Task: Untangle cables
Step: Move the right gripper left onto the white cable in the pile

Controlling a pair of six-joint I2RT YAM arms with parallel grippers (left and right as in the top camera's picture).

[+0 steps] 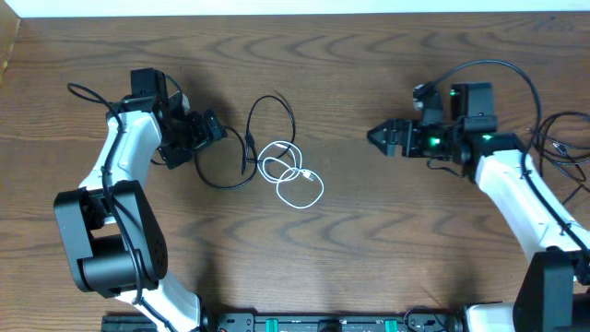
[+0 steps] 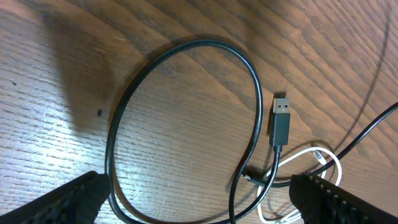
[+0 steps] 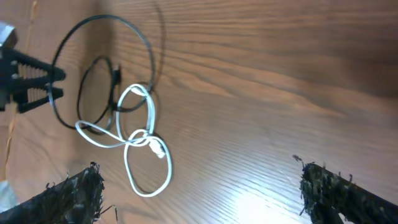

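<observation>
Our left arm (image 1: 118, 155) and right arm (image 1: 513, 181) are white with black joints and black fingers (image 2: 62, 200); green lights (image 1: 454, 92) mark the right.

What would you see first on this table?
The tangle in the middle of the wooden table: a thin white cord in curly loops caught up with a thin black cable in two big loops. A black USB plug lies beside one loop, and the left gripper and right gripper sit open on either side.

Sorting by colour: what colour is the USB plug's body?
The plug body is black; clearest in left wrist view.
</observation>
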